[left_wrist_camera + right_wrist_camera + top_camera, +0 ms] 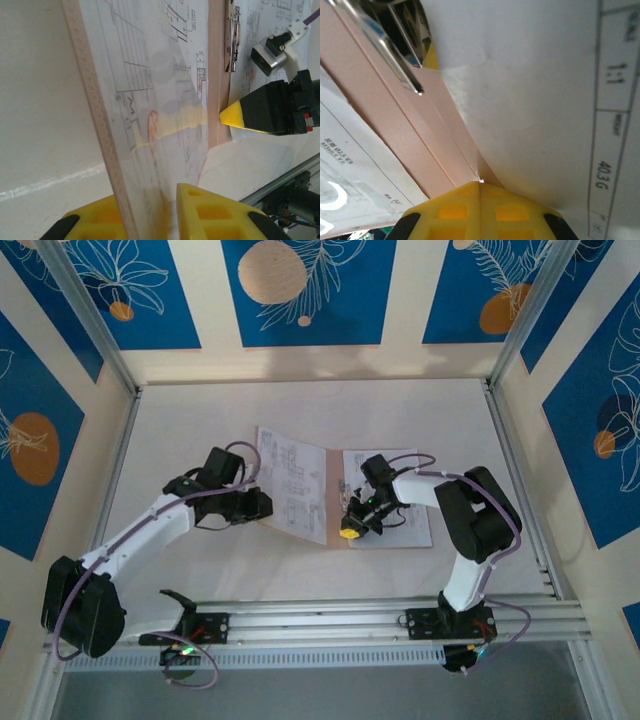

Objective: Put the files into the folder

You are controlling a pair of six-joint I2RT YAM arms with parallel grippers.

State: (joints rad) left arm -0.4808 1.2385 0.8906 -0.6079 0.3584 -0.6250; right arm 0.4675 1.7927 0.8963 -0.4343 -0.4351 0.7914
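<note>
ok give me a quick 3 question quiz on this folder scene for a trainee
1. True or false: the folder lies open on the table.
2. Which gripper pinches the folder's outer left edge together with a printed sheet? A left B right
3. What lies on the folder's right half?

Key: 1 true. 2 A, the left gripper; the right gripper is shut at the spine. 3 a printed sheet.

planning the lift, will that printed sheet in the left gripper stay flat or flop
Probably flops: the sheet already bows between the left gripper and the folder. Likely very light and thin, since shadows show through it. Its edge may slip from the pads.
</note>
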